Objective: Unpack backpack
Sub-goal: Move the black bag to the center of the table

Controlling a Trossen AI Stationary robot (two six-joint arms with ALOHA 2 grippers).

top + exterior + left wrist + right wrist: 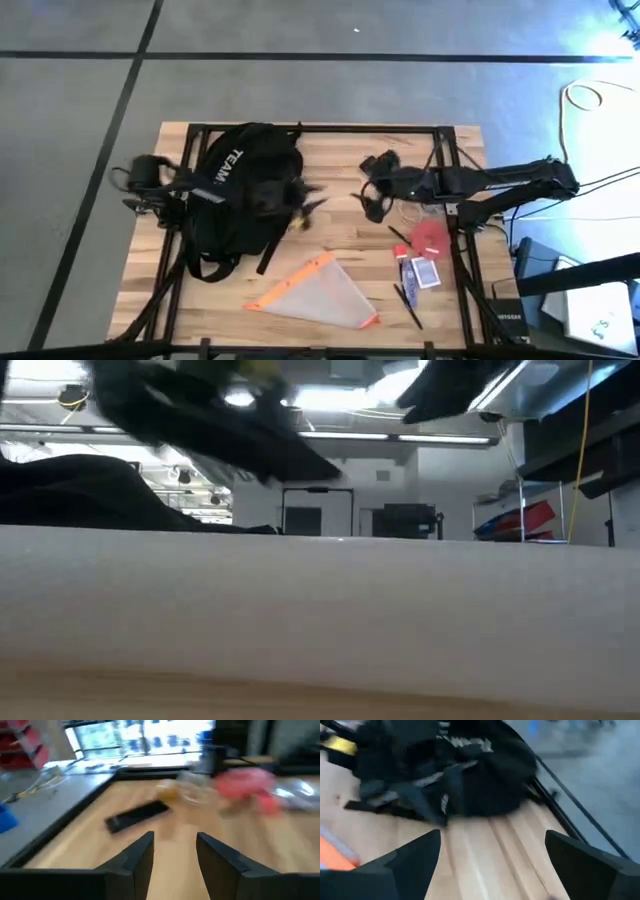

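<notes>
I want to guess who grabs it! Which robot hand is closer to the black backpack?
Left. The left gripper is at the backpack's edge; the right gripper hovers farther off, over bare table.

We see a light wooden surface (330, 240) with a black frame along its edges. On its left half lies the backpack (245, 195), black and slumped, with its straps trailing toward the front edge. Near the front, just right of the straps, lies a translucent pouch with orange trim (318, 290). On the right side rests a small cluster: a red item (431, 237), a blue and white card-like item (424, 274), and a few dark pens (407, 303), close together. Between backpack and cluster hovers a small dark and yellow thing (305, 210), part of the left gripper.
</notes>
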